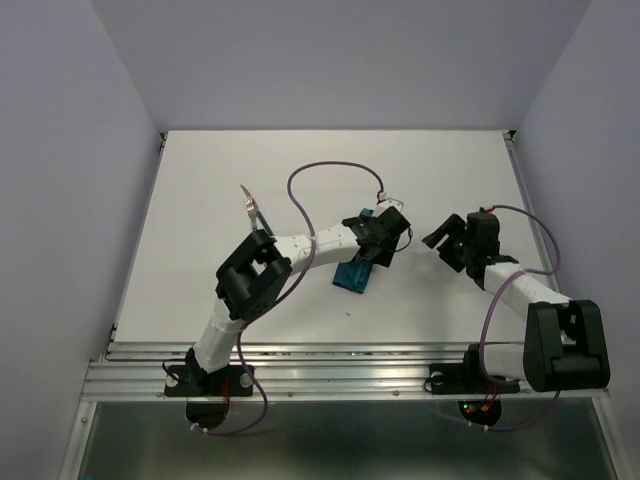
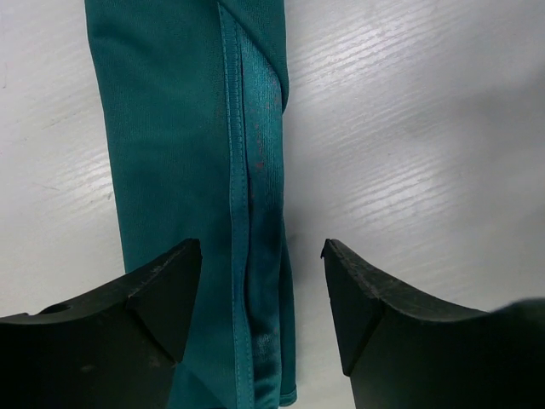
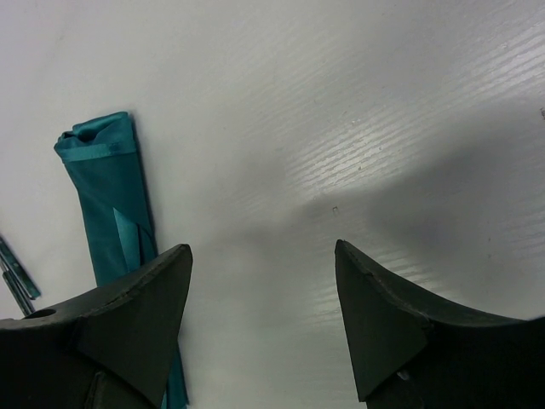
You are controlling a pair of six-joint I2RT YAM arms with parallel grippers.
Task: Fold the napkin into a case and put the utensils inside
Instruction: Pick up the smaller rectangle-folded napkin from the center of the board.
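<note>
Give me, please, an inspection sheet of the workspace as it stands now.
Surface: white table, faintly ribbed finish.
Job's things: teal case, a narrow folded cloth lying flat mid-table; utensils outside it, off to the left, two silver heads showing.
Clutter: nothing seen.
Grippers: left gripper open, over the case; right gripper open, over bare table beside the case.
Cables: purple cables loop along both arms.
Surroundings: pale lilac walls; metal rail at the near edge.
</note>
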